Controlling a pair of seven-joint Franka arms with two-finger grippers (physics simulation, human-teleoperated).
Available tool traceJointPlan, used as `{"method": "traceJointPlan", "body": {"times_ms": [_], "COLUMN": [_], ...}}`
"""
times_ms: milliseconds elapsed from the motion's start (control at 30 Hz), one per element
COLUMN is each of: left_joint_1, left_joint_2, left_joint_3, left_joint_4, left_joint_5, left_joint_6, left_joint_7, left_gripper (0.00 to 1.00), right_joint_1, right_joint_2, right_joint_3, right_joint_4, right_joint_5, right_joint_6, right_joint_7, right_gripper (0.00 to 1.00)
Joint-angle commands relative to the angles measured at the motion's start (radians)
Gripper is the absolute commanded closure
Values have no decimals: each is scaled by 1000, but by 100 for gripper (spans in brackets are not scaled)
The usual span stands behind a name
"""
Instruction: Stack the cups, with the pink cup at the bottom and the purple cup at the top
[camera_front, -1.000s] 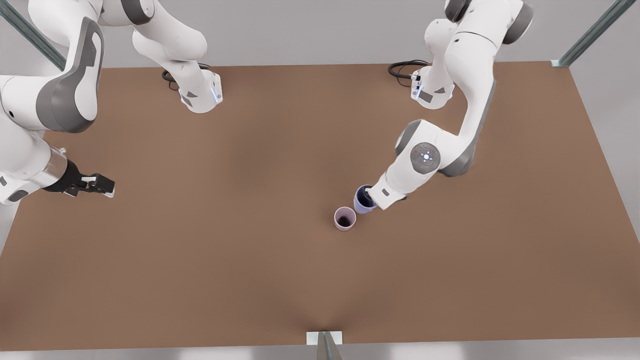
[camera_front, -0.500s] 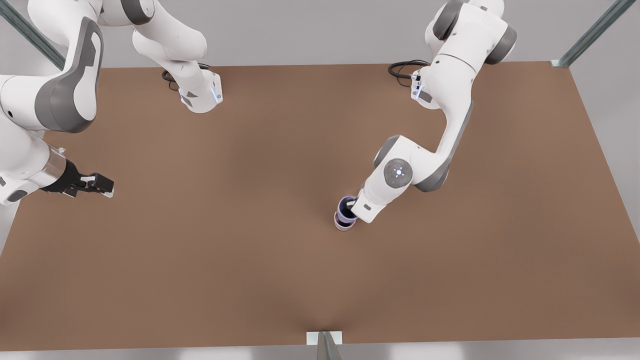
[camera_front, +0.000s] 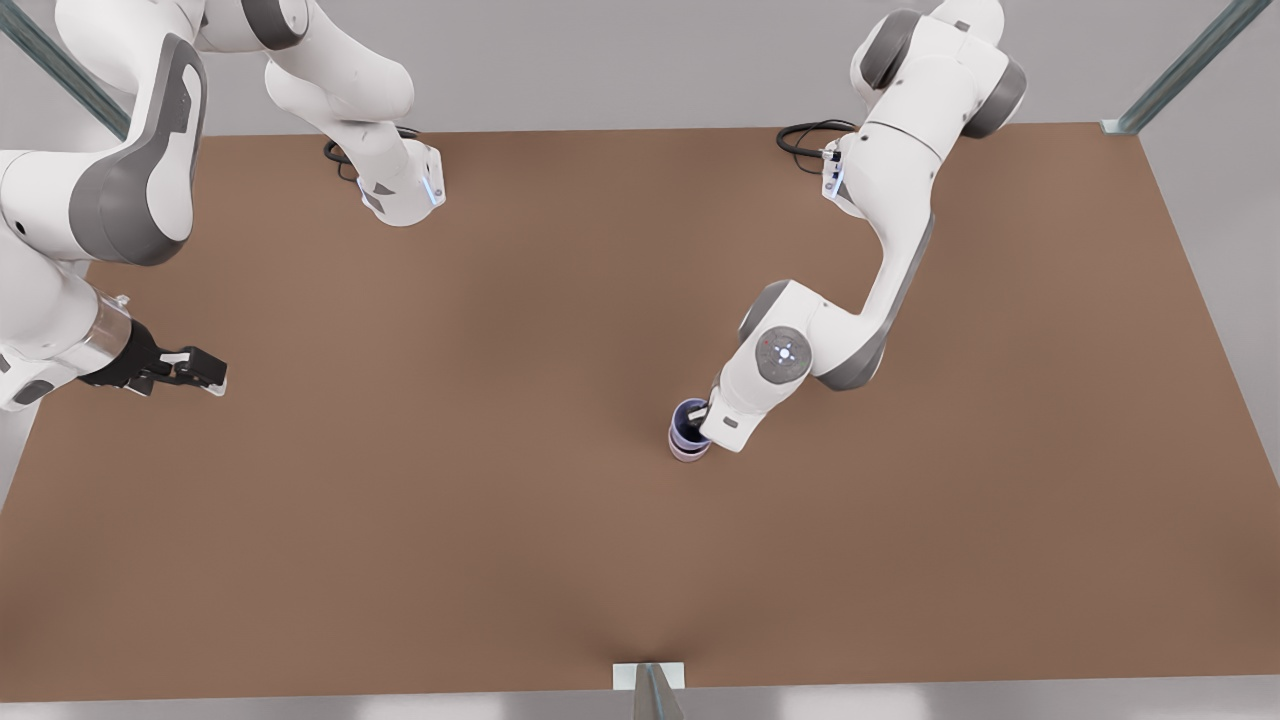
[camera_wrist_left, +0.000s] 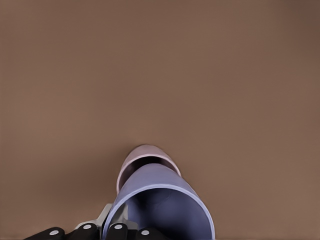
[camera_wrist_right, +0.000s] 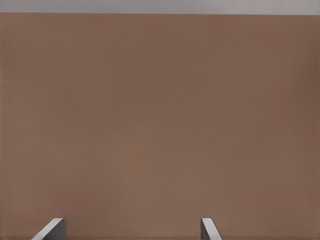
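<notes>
I'm at the placing step: left gripper (camera_front: 700, 420) is clamped on the purple cup (camera_front: 688, 418), one finger inside the rim, one outside, w/ the pink cup (camera_front: 689, 453) directly below the claw. In the left wrist view the purple cup's (camera_wrist_left: 160, 205) base is at or just inside the pink cup's (camera_wrist_left: 145, 159) mouth; can't tell if it's seated. Next, I reckon: lower straight, let go, lift clear w/o dragging the stack. Both cups look empty otherwise. Right gripper (camera_front: 195, 372) waits well away from the cups, fingers (camera_wrist_right: 50, 229) apart, over bare table (camera_front: 500, 560).
</notes>
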Motion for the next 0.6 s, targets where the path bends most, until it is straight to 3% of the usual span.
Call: {"method": "traceJointPlan", "body": {"times_ms": [0,300,367,400,433,567], "left_joint_1": [0,0,0,0,0,0], "left_joint_2": [2,8,9,11,15,15], "left_joint_3": [0,1,1,1,1,1], "left_joint_4": [-1,-1,-1,-1,1,1], "left_joint_5": [1,4,7,24,27,27], "left_joint_6": [4,2,2,2,2,2], "left_joint_7": [-99,-88,-85,-85,-87,-85], "left_gripper": [79,79,64,43,37,37], "right_joint_1": [-1,0,0,0,0,-1], "right_joint_2": [0,5,5,5,5,5], "right_joint_3": [0,0,0,0,0,0], "right_joint_4": [0,7,7,7,7,8], "right_joint_5": [1,1,2,2,2,2], "right_joint_6": [5,5,5,6,6,6], "right_joint_7": [-5,-5,-5,-5,-5,-5], "right_gripper": [0,0,0,0,0,0]}}
